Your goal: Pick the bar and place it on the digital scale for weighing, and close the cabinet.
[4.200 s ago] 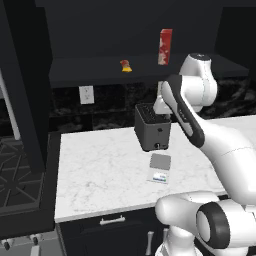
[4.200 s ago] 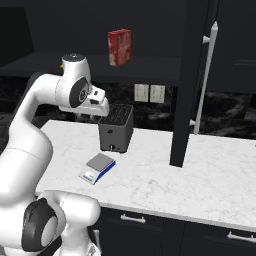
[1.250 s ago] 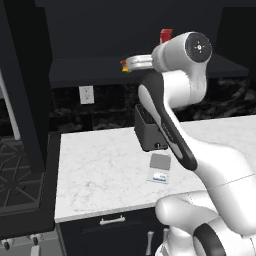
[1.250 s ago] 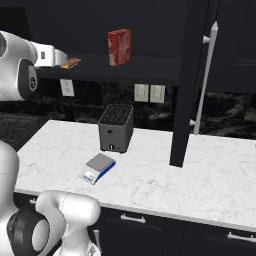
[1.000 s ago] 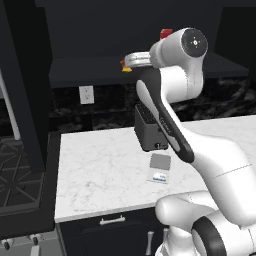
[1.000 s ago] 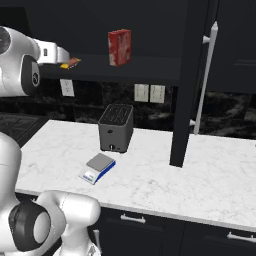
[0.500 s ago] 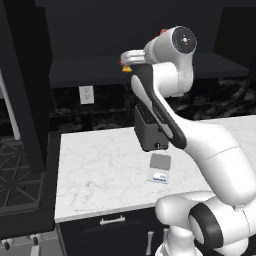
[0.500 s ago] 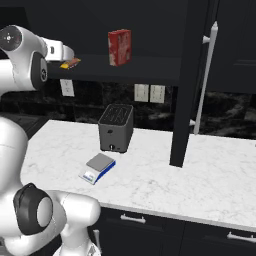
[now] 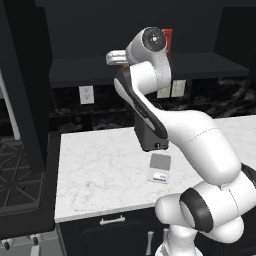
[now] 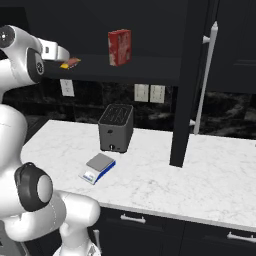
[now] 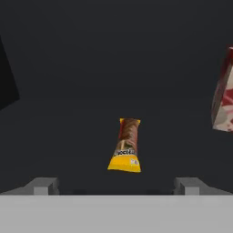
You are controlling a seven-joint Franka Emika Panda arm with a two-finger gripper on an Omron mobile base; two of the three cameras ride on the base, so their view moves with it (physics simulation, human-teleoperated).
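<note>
Right, cabinet (image 10: pixel 200 75) open, door w/ long silver handle (image 10: pixel 205 75) swung out over the counter (image 10: pixel 210 170). On its dark shelf (image 10: pixel 125 67): the bar (image 11: pixel 125 145) lying flat, and a red-and-white box (image 10: pixel 120 47) upright, well apart to one side. Gripper (image 11: pixel 116 184) up at shelf level, jaws spread wide, nothing in them; bar lies just ahead, lined up w/ the gap between the fingertips. Digital scale (image 10: pixel 98 167) bare on counter, just in front of black toaster (image 10: pixel 116 127).
</note>
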